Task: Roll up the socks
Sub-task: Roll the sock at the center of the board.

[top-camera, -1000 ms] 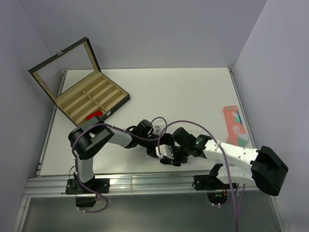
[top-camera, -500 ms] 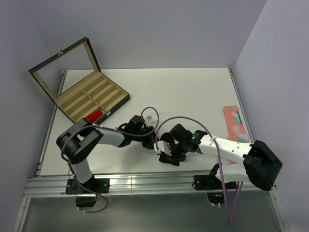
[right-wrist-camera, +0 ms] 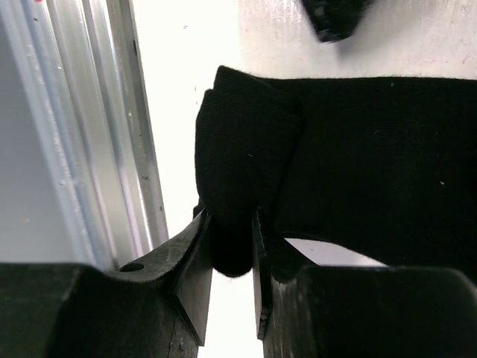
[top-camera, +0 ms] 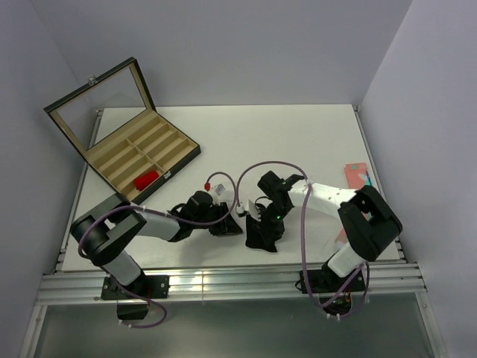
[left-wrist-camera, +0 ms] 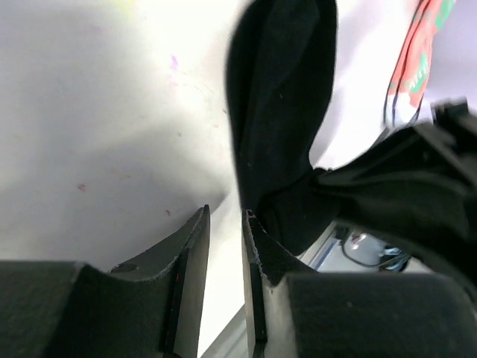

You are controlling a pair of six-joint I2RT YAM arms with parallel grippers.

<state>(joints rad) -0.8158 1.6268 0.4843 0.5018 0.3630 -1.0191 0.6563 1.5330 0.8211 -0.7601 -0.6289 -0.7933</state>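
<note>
The black sock [top-camera: 261, 234] lies near the table's front edge, partly folded over; its white stripes do not show. My right gripper [top-camera: 267, 218] is shut on a folded edge of the sock [right-wrist-camera: 358, 164], pinched between its jaws [right-wrist-camera: 231, 216]. My left gripper [top-camera: 229, 224] sits just left of the sock. In the left wrist view its jaws [left-wrist-camera: 226, 212] stand a narrow gap apart with only bare table between them, and the black sock [left-wrist-camera: 279, 112] lies against the outside of one finger. The red sock [top-camera: 147, 180] lies in a compartment of the box.
An open compartment box [top-camera: 165, 133] with a glass lid stands at the back left. The salmon-pink sock [top-camera: 356, 176] lies at the right, partly under my right arm, and also shows in the left wrist view [left-wrist-camera: 414, 67]. An aluminium rail [top-camera: 223, 280] runs along the front edge.
My left arm has drawn back to the left, away from the sock. My right arm has folded in over the table's right side, still gripping the black sock, which now shows more.
</note>
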